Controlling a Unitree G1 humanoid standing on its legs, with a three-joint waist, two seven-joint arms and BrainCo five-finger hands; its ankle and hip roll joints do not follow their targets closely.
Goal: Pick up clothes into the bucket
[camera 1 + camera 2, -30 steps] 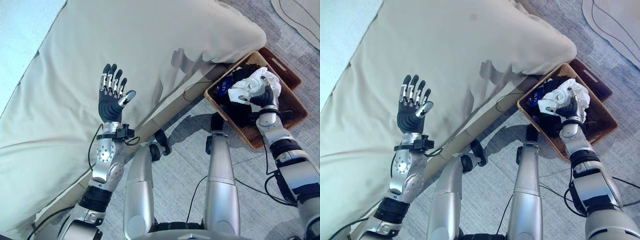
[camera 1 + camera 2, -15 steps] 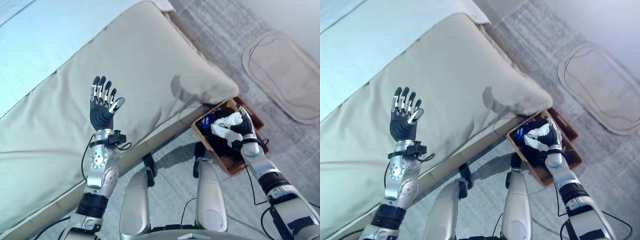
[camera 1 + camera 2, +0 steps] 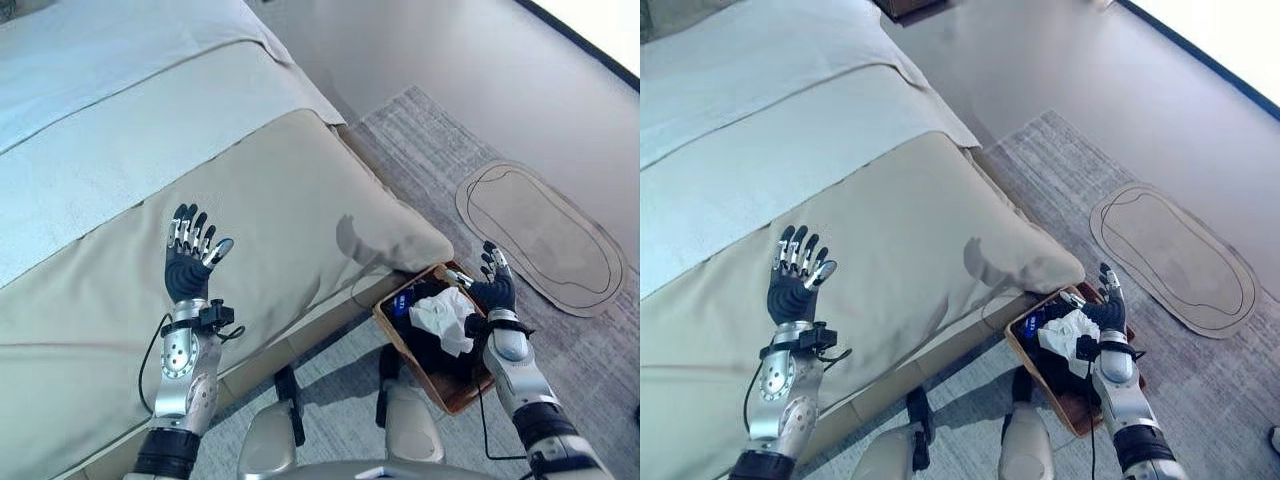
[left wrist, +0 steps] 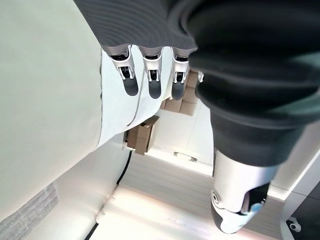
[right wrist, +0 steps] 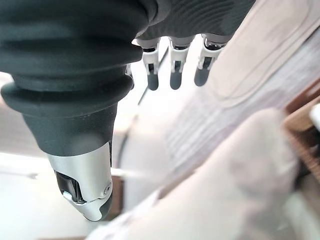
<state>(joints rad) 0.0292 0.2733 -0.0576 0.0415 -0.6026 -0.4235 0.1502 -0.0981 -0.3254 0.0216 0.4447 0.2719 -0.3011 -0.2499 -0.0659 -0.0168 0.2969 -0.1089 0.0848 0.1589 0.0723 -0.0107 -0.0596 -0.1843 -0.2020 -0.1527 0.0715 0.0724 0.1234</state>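
— While our right hand (image 3: 494,290) hangs over the basket (image 3: 458,392) with fingers straight and spread, holding nothing, where do we put the clothes?

— The white garment (image 3: 441,318) lies in the basket on top of dark clothes (image 3: 430,350), just beside our palm. Our left hand (image 3: 190,264) is raised over the beige bedcover (image 3: 250,200), fingers straight and apart, empty.

— What could go wrong from here?

— We judge the white piece sits high on the pile. If our right hand brushes it while pulling away, a fingertip could snag the cloth and drag it over the rim onto the grey rug (image 3: 420,130). We see no loose clothes on the bed.
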